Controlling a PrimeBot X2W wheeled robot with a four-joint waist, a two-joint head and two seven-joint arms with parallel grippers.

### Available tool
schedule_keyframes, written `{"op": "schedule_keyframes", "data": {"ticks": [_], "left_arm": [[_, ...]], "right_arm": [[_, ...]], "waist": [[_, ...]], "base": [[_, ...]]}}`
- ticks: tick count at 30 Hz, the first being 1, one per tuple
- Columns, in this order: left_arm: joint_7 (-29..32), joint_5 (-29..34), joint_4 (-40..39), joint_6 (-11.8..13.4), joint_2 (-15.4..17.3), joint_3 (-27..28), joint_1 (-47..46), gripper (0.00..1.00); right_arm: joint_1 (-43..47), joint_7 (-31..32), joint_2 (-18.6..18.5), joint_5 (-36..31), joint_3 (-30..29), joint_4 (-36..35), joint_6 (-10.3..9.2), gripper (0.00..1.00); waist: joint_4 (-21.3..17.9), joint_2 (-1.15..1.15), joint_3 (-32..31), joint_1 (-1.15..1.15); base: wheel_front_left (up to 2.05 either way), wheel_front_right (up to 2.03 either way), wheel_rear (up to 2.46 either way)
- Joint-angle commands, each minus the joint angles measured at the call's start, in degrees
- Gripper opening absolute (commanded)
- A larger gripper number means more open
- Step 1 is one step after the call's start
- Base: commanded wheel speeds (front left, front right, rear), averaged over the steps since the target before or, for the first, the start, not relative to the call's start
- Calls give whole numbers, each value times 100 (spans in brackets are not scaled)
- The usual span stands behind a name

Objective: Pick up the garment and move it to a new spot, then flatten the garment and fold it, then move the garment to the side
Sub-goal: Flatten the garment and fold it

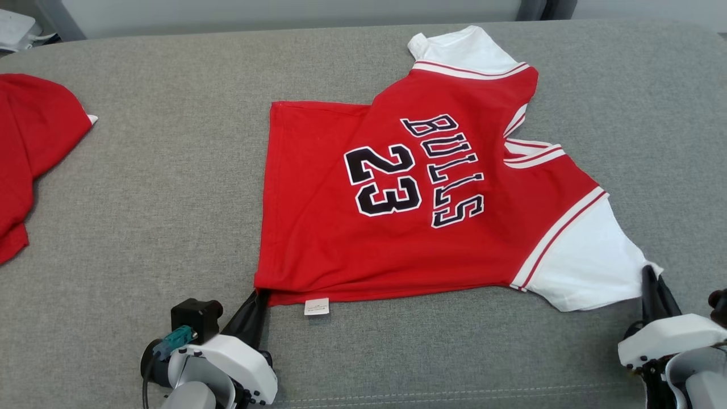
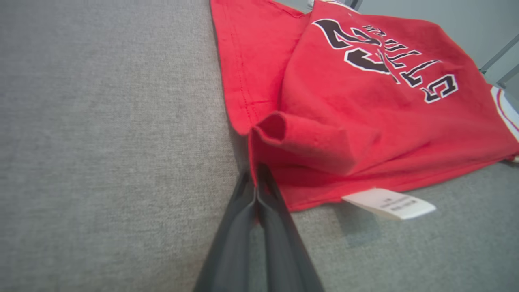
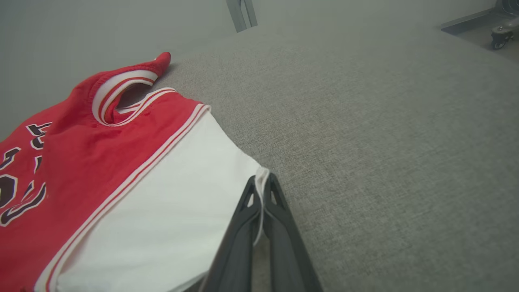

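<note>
In the middle and right of the head view, the jersey [image 1: 409, 227] lies spread on the grey cushion [image 1: 170, 199]. It is red with white sleeves, and its black "BULLS" and "23" lettering faces up. One white sleeve [image 1: 585, 267] reaches toward the lower right of the frame, and the other points to the upper middle. A white label [image 1: 316, 307] sticks out below the bottom hem. At the lower left, the left gripper [image 1: 260, 295] has its dark fingers meeting the jersey's bottom left corner. At the lower right, the right gripper [image 1: 648, 275] touches the tip of the near sleeve. A second red garment [image 1: 28, 153] lies at the left edge, well apart from the jersey.

At the bottom middle of the left wrist view, the left gripper [image 2: 256, 180] has its two fingers pressed together on the red hem corner, pinching the cloth. The fabric just above the tips is bunched into a small roll. The label lies on the cushion to the right, and the lettering runs across the upper right of the frame.

At the bottom middle of the right wrist view, the right gripper [image 3: 262, 182] is clamped on the edge of the white sleeve, with a thin line of white cloth caught between the fingers. The red body and striped collar fill the left side, and bare cushion fills the right.
</note>
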Motion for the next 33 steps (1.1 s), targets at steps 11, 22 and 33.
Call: {"op": "schedule_keyframes", "data": {"ticks": [11,22,33], "left_arm": [[-28,108,-145,1,88,314,57,0],[-28,-5,-512,1,252,350,-32,0],[1345,-2364,-515,1,905,-704,-842,0]], "right_arm": [[73,-59,-219,199,327,-112,-1,0],[-111,-60,-158,276,463,-1089,-1,0],[-793,-61,-264,467,943,-1163,-1,0]], "waist": [[53,0,-345,0],[186,0,-845,0],[348,0,-1114,0]], "base": [[0,0,0],[0,0,0],[0,0,0]]}}
